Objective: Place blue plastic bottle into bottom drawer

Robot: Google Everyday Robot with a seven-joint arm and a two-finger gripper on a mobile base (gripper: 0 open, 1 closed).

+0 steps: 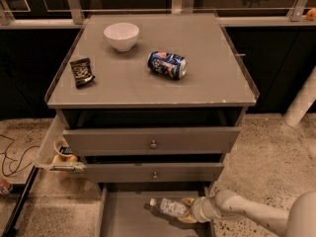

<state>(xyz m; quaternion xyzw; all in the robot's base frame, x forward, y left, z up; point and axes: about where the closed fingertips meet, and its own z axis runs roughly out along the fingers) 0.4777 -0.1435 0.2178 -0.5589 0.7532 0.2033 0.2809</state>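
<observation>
The blue plastic bottle [169,207] is a small clear bottle with a white cap, lying sideways with the cap to the left. My gripper [188,210] is shut on its right end and holds it just over the open bottom drawer [124,216], the lowest grey tray of the grey cabinet. My arm [252,215] reaches in from the lower right.
On the cabinet top [212,63] are a white bowl [121,35], a dark blue soda can [167,64] on its side and a dark snack packet [82,71]. Two knobbed drawers [153,143] are above. A side tray [58,154] with small items hangs at the left.
</observation>
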